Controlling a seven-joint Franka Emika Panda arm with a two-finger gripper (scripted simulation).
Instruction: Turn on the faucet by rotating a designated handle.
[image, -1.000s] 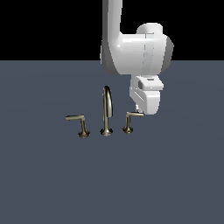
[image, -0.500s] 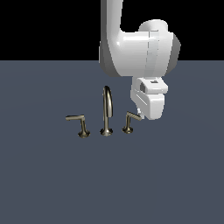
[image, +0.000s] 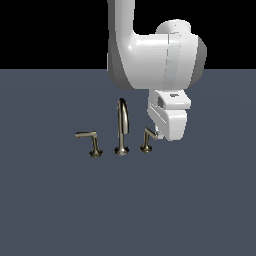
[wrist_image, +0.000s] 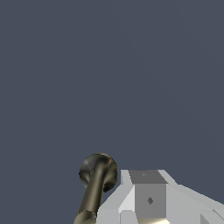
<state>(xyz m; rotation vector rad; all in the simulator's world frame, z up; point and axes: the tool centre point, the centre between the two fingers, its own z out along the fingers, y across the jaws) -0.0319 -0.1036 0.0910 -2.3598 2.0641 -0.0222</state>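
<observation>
The faucet is a small brass-grey set on the dark floor, with a tall arched spout (image: 122, 126) in the middle. The designated handle (image: 146, 140) stands on the exterior view's right of the spout, its short arm reaching toward my gripper (image: 160, 134). The white hand hangs right beside that arm and hides its tip. In the wrist view the handle's stem and flared foot (wrist_image: 97, 180) lie next to a grey finger (wrist_image: 148, 197). Whether the finger touches the lever is unclear, and the frames do not show how the jaws stand.
The matching handle with the longer arm (image: 90, 142) stands on the exterior view's left of the spout. The white arm (image: 152, 55) rises above the set. Flat dark grey floor (image: 190, 210) lies all around.
The hand has sunk a little lower beside the designated handle and now covers the end of its arm. The designated handle has visibly turned.
</observation>
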